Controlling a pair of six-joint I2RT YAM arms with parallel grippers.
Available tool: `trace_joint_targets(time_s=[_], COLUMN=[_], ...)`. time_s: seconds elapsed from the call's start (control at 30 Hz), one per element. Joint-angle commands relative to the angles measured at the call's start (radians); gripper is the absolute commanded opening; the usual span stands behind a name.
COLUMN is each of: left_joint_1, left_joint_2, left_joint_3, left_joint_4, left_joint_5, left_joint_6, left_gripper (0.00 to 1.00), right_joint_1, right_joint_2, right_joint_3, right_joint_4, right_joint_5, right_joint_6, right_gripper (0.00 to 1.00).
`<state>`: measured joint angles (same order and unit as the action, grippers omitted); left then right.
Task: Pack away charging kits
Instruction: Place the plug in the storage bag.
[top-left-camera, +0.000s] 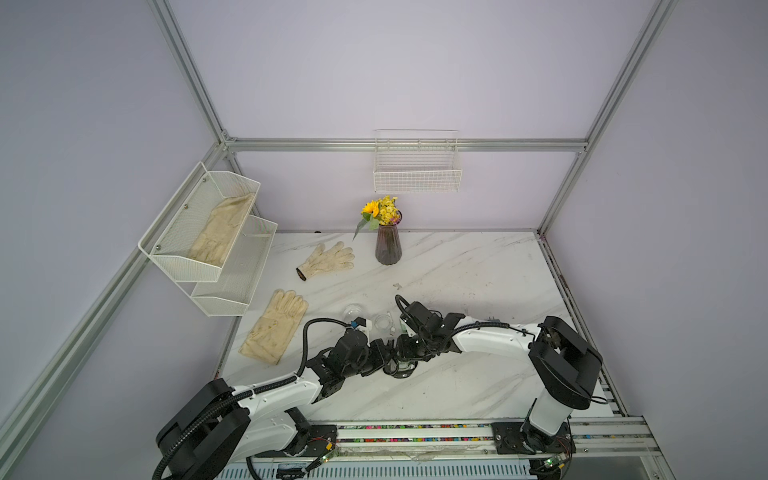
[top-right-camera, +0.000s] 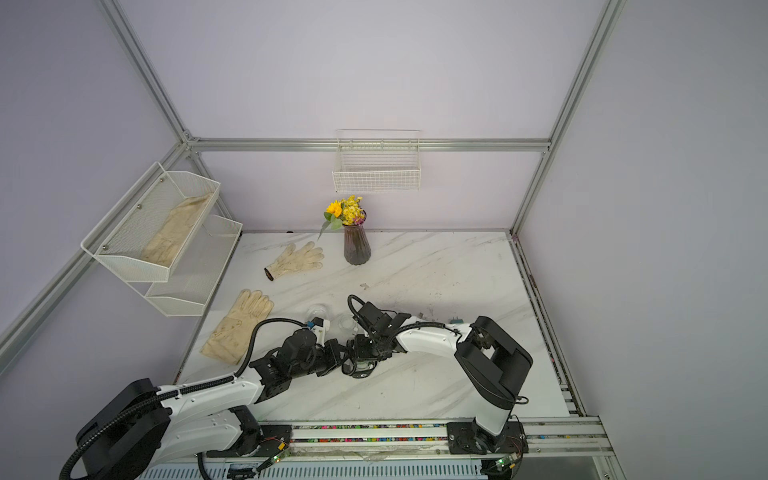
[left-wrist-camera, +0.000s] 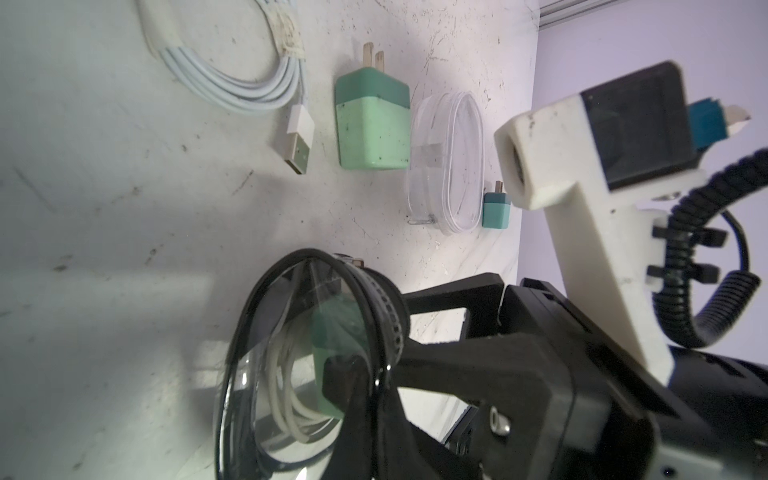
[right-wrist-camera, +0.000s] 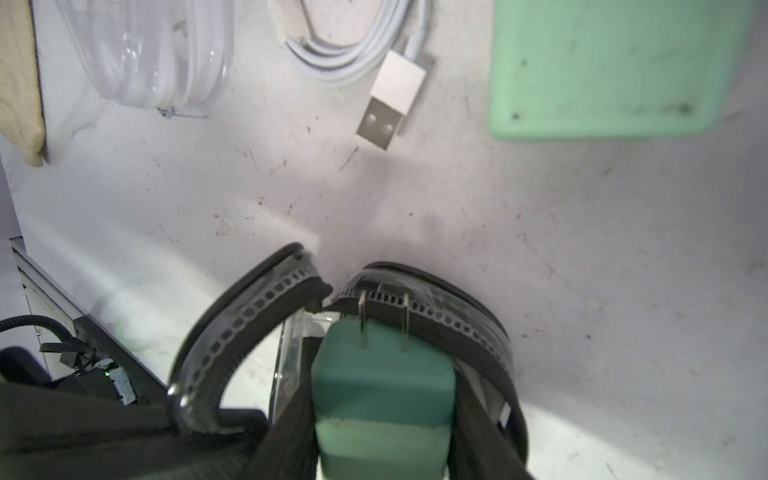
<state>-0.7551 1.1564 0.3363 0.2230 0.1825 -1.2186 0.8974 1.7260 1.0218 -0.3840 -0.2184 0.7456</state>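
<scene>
Near the table's front middle, my left gripper (left-wrist-camera: 386, 395) is shut on the black zip rim of an open clear case (left-wrist-camera: 291, 374) that holds a coiled white cable (left-wrist-camera: 286, 395). My right gripper (right-wrist-camera: 382, 415) is opening around a mint green plug adapter (right-wrist-camera: 382, 374), prongs pointing away, inside the case's mouth. In both top views the two grippers meet over this case (top-left-camera: 402, 370). A second mint adapter (left-wrist-camera: 372, 120) and a coiled white cable (left-wrist-camera: 241, 70) lie loose on the table. A small teal adapter (left-wrist-camera: 496, 210) stands farther off.
A clear oval case (left-wrist-camera: 449, 162) lies beside the loose adapter. Two cream gloves (top-left-camera: 328, 259) (top-left-camera: 276, 328) lie at the left. A third glove is in the white mesh rack (top-left-camera: 178, 266). A flower vase (top-left-camera: 387, 245) stands at the back, below a wire basket (top-left-camera: 417, 183).
</scene>
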Motion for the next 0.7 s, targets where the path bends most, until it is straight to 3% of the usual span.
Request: trace_joint_targets(time_s=[0.0, 0.1, 0.33, 0.43, 0.67], left_joint_1=[-0.01, -0.01, -0.013, -0.019, -0.057], left_joint_2=[-0.012, -0.01, 0.028, 0.053, 0.124], left_joint_3=[0.04, 0.059, 0.114, 0.153, 0.252], left_joint_4=[-0.006, -0.041, -0.09, -0.135, -0.22], left_joint_5=[-0.005, 0.003, 0.036, 0.036, 0.023], left_joint_6=[0.023, 0.039, 0.068, 0.09, 0.14], left_gripper=[0.0, 0.0, 0.04, 0.07, 0.1], right_joint_1=[0.008, 0.008, 0.002, -0.012, -0.033], right_joint_2=[-0.044, -0.081, -0.187, -0.238, -0.278], right_joint_3=[-0.016, -0.005, 0.004, -0.031, -0.138], right_joint_4=[0.03, 0.022, -0.038, -0.043, 0.002], right_joint_5=[-0.053, -0.054, -0.01, 0.005, 0.011], right_joint_6=[0.012, 0.02, 0.028, 0.01, -0.038], right_gripper=[0.53, 0.62, 0.61, 0.59, 0.42])
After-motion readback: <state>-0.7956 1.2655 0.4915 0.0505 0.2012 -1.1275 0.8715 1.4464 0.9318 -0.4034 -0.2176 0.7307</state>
